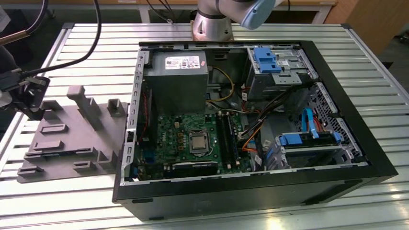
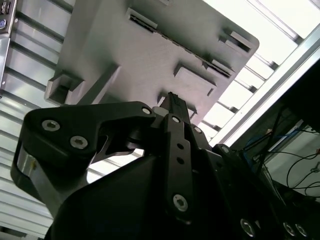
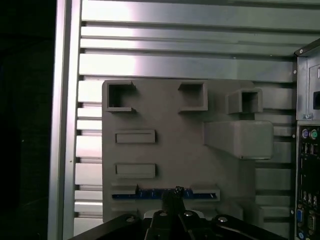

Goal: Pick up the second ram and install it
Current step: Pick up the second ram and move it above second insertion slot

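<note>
Here the tool (image 3: 175,193) hangs over the middle of the second ram (image 3: 145,194), which lies in the grey tray (image 3: 175,150).
The tool is pressed together, and it does not hold the stick. For this pick, I judge that the grip should sit at the middle of the stick, square to it, and the pull should go straight out of the slot, since a tilt can jam it. The ram shows as a thin blue strip in the tray's long slot. The tray rests on the ribbed surface (image 3: 190,65), just beside the open computer case (image 1: 255,189), which holds the green mainboard (image 1: 179,139), black memory slots (image 1: 225,136) and a grey power-supply box (image 1: 179,86).
</note>
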Controlling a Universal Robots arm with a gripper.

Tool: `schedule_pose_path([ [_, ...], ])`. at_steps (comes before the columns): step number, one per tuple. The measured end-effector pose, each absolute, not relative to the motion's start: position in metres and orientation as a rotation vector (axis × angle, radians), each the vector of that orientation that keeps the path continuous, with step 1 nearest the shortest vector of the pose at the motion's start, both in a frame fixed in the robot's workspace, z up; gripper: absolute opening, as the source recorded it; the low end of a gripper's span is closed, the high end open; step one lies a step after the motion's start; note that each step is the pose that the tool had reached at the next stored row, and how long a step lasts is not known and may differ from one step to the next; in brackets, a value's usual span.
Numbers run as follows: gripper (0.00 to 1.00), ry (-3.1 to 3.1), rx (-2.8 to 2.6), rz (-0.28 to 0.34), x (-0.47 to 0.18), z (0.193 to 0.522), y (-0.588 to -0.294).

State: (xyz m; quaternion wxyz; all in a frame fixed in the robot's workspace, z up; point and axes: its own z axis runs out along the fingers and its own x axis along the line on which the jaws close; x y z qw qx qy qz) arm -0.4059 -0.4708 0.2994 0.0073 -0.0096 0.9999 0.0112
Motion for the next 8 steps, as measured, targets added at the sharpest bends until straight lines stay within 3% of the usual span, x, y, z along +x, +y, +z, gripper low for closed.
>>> schedule_pose_path([
  [8,0.11,3.124,-0.151,0.036,-0.4059,0.2994,-0.4708],
])
